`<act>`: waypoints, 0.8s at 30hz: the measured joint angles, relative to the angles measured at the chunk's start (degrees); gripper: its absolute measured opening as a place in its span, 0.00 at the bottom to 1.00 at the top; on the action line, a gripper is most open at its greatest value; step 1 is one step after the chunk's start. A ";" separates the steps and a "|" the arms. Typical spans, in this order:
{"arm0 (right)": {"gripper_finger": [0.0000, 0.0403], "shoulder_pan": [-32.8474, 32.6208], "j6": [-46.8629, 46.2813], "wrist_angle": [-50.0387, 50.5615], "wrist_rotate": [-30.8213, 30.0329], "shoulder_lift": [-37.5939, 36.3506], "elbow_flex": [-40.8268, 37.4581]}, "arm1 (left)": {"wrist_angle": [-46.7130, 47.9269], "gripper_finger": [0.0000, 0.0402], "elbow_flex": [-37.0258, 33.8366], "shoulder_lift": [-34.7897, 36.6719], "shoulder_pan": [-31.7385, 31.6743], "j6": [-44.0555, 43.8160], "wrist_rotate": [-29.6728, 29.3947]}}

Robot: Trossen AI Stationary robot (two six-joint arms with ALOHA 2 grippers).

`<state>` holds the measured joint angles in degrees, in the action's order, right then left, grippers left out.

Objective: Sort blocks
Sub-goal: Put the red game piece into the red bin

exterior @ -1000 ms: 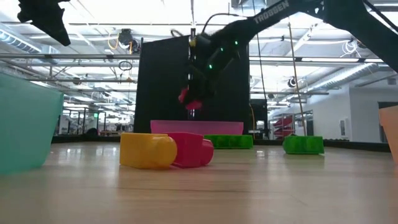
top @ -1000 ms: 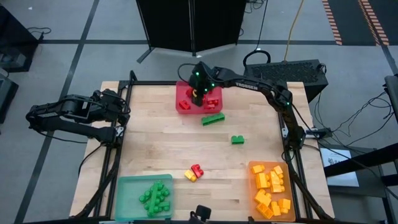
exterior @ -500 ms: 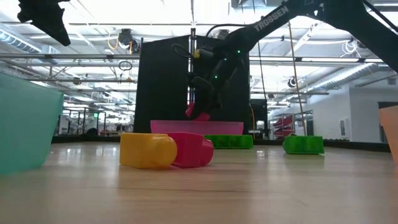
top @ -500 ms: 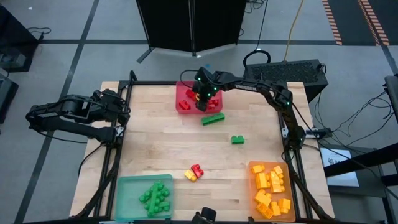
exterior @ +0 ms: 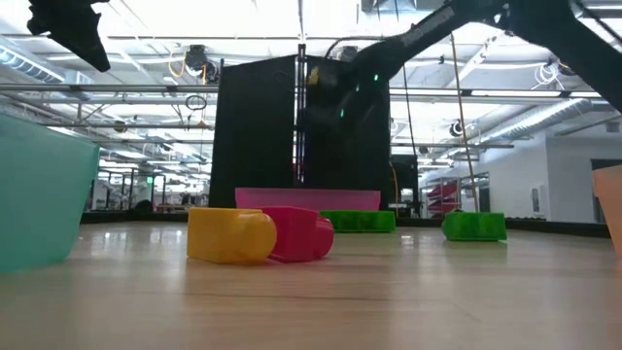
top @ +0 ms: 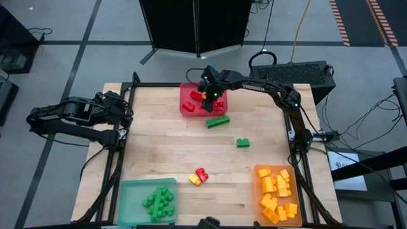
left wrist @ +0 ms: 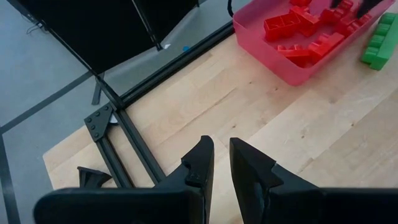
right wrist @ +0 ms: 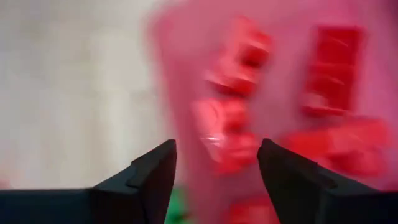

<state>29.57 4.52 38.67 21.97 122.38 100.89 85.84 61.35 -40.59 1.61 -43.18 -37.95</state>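
My right gripper (top: 208, 95) hovers open and empty over the red tray (top: 186, 109) at the table's far edge. The tray holds several red blocks (right wrist: 233, 134) and also shows in the left wrist view (left wrist: 280, 59). A long green block (top: 218, 121) lies on the table just near of the tray. A small green block (top: 243, 143) lies farther toward the near right. A red block (top: 201, 172) and a yellow block (top: 194, 180) lie touching near the table's middle front. My left gripper (left wrist: 216, 167) waits slightly open and empty over the table's left edge.
A green tray (top: 130, 191) with several green blocks stands at the near left corner. An orange tray (top: 259, 191) with several yellow blocks stands at the near right corner. A black panel (top: 191, 25) stands behind the far edge. Bare wood lies between the loose blocks.
My right gripper held a red block above the red tray, dipped toward the tray and let the block go, shifting slightly toward the near side. The block no longer hangs below its fingers.
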 joint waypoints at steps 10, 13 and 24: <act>0.50 -13.13 -0.23 2.82 18.61 -9.27 0.82 | -0.04 0.15 -0.01 -0.01 -0.02 0.02 -0.14; 0.50 -20.08 1.86 3.85 18.40 -9.75 0.82 | -0.04 0.15 -0.01 -0.01 -0.02 0.02 -0.34; 0.50 -38.23 16.88 7.17 -3.27 -7.48 0.67 | -1.43 0.15 -0.01 0.01 -0.02 -0.02 -0.48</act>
<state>-8.67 21.40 45.84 18.70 114.89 101.56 84.41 61.34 -40.58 1.58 -43.20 -38.44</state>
